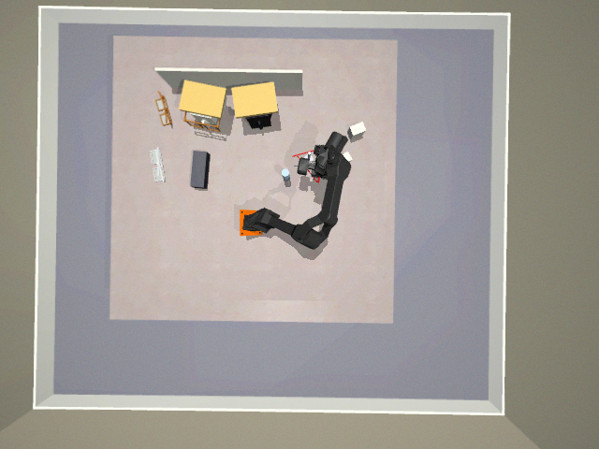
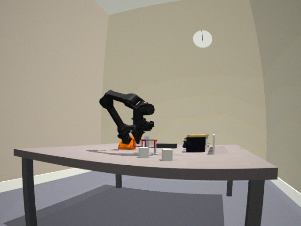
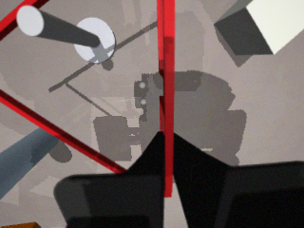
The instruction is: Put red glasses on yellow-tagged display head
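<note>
Gripper [image 1: 316, 163] [image 2: 138, 142] [image 3: 164, 136] in the top view is right of centre at the end of the black arm [image 1: 332, 193] [image 2: 115, 117], over the red-framed glasses [image 1: 302, 153] [image 2: 149, 140] [image 3: 169, 109], which poke out on both sides, mostly hidden. Light blue cylinder [image 1: 285, 172] [image 2: 146, 138] [image 3: 28, 153] stands just left of them. Upper left of the frame: black display head [image 1: 259, 122] and a pale one [image 1: 203, 118] with brown glasses [image 1: 188, 122] at it, each by a tan-topped block. Can't make out the yellow tag. Red glasses are well apart from both heads.

Exterior view: fingers point down, left of centre, red frame at the tips, above the tabletop [image 2: 206, 161]. Slim grey post [image 2: 155, 147] [image 3: 66, 34] near its right end.

Wrist view: fingers nearly shut, pinching a red bar mid-frame. Post with round base upper left, white block [image 3: 280, 24] upper right.
</note>
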You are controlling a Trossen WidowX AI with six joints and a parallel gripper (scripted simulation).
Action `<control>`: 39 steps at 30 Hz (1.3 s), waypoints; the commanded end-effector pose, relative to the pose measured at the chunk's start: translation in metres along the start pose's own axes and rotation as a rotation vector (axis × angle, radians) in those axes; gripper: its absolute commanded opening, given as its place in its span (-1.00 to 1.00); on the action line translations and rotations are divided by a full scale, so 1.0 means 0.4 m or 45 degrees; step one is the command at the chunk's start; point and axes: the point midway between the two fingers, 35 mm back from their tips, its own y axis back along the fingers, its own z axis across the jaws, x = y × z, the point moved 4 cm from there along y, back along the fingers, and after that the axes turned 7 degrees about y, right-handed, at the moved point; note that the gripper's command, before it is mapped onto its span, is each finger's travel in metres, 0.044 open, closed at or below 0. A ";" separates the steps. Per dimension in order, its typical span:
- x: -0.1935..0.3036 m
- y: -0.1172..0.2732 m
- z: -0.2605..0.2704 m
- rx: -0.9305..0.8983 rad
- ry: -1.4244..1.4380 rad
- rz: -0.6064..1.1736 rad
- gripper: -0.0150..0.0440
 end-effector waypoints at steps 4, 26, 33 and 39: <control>0.015 0.000 -0.006 0.001 0.005 0.002 -0.49; 0.051 0.000 -0.015 0.002 0.005 0.002 -0.49; 0.061 0.000 -0.017 0.003 0.006 0.002 -0.49; 0.070 0.000 -0.017 0.003 0.006 0.003 -0.49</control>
